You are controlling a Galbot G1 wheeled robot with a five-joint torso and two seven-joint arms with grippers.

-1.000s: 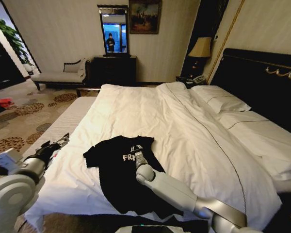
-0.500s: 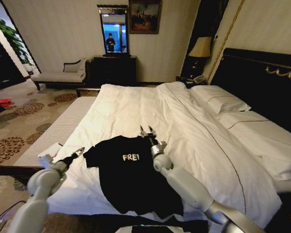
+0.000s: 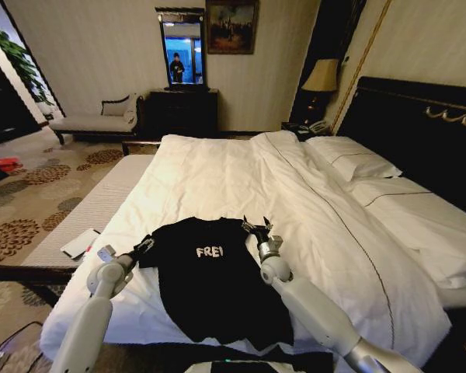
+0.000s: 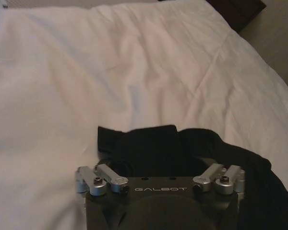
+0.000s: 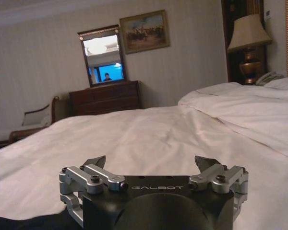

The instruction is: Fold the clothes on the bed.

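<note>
The black T-shirt [image 3: 210, 280] lies spread flat on the white duvet near the foot edge of the bed [image 3: 241, 179], towards the foot corner on the robot's left, its collar pointing away from the robot and the white lettering facing up. Both arms reach forward from the bottom of the head view, low over the bedding. The left arm stretches up from the lower left, its forearm nearly straight, and the left gripper [image 3: 142, 248] sits at the shirt's left sleeve; in the left wrist view the left gripper [image 4: 161, 158] has its finger linkages spread wide and the dark sleeve fabric lies bunched just in front of the claw body, but the fingertips themselves are hidden, so whether they touch the cloth cannot be told. The right arm runs diagonally from the lower right across the shirt's right side, wrist bent upward, with the right gripper [image 3: 257, 226] standing at the shoulder of the shirt close to the collar. In the right wrist view the right gripper [image 5: 151, 163] shows its two dark fingertips far apart with nothing between them, pointing level over the duvet towards the far end of the bed.
</note>
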